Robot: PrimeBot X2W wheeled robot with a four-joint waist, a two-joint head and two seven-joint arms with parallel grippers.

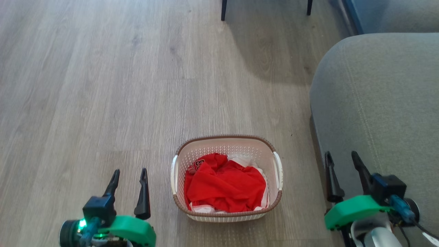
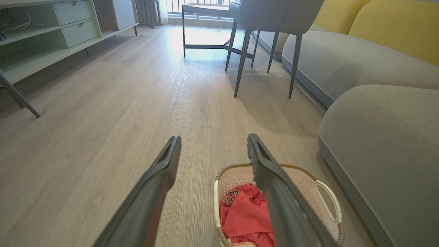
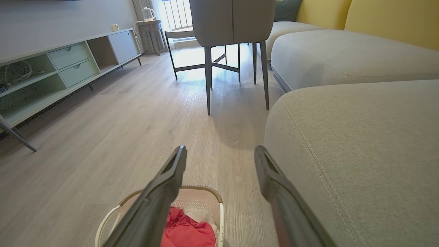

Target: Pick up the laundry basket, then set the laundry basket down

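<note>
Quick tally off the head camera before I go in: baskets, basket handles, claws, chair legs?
Laundry basket: 1
Basket handles: 2
Claws: 2, left claw and right claw, both open
Chair legs: 2
Total: 7

We see a pale wood-plank floor [image 1: 103,85] running toward a bright window [image 3: 175,12]. A grey sofa [image 1: 377,103] with yellow back cushions [image 2: 394,31] lies on the right, a grey chair [image 3: 233,20] on dark legs beyond it, a low cabinet [image 3: 68,65] with drawers along the left wall [image 3: 51,17]
</note>
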